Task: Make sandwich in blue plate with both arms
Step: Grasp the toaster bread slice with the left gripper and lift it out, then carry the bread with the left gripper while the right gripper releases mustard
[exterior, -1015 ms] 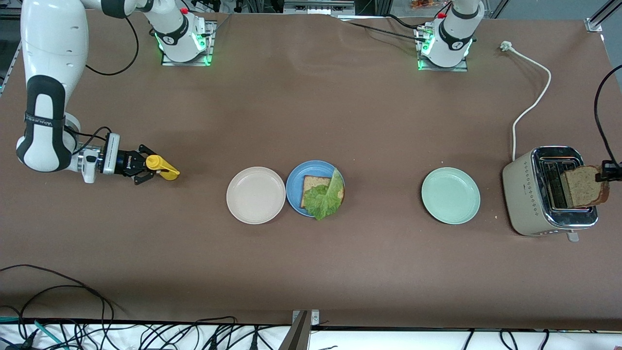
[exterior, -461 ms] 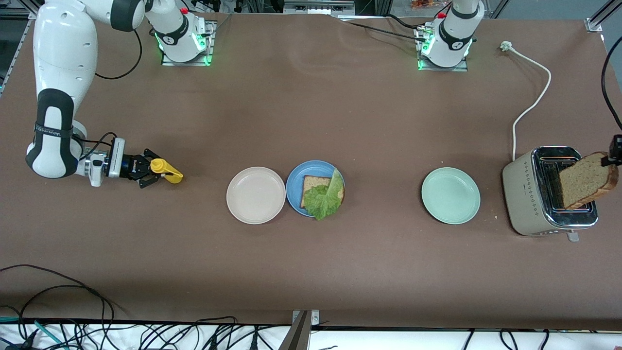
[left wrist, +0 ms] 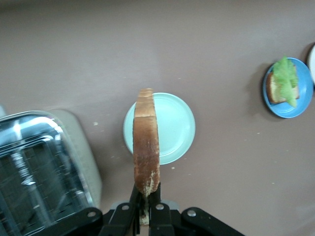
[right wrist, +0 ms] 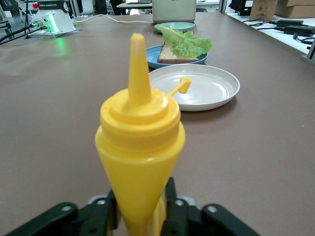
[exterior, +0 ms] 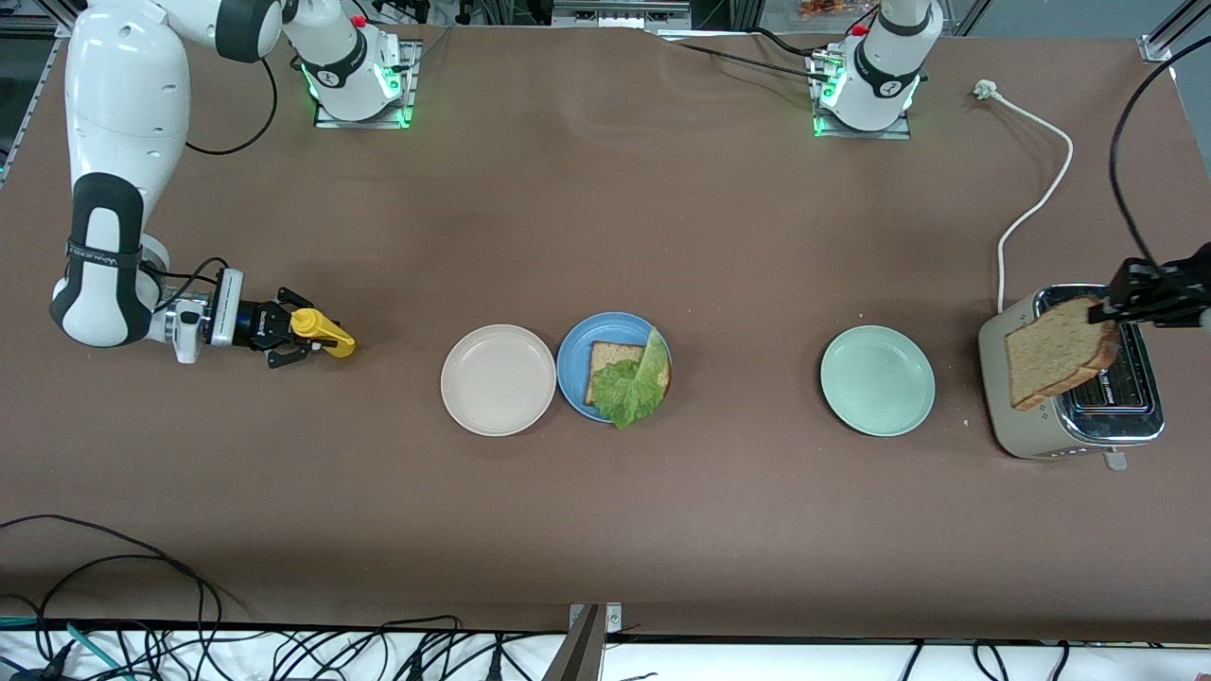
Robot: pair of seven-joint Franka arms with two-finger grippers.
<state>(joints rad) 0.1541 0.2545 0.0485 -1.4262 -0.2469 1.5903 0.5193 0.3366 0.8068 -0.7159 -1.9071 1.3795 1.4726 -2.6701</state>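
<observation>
Presently the left claw, pinching a brown bread slice by one crust corner over the silver toaster, risks dropping it short of the round blue plate at nine o'clock, while the right claw, its spread undeterminable, sits around the yellow squeeze bottle on the table.

Between the toaster and the blue plate only the mint-green plate lies flat on the table, so the way is low and free. The cream-white plate touches the blue plate toward the right arm's end. The yellow bottle stands well apart.
</observation>
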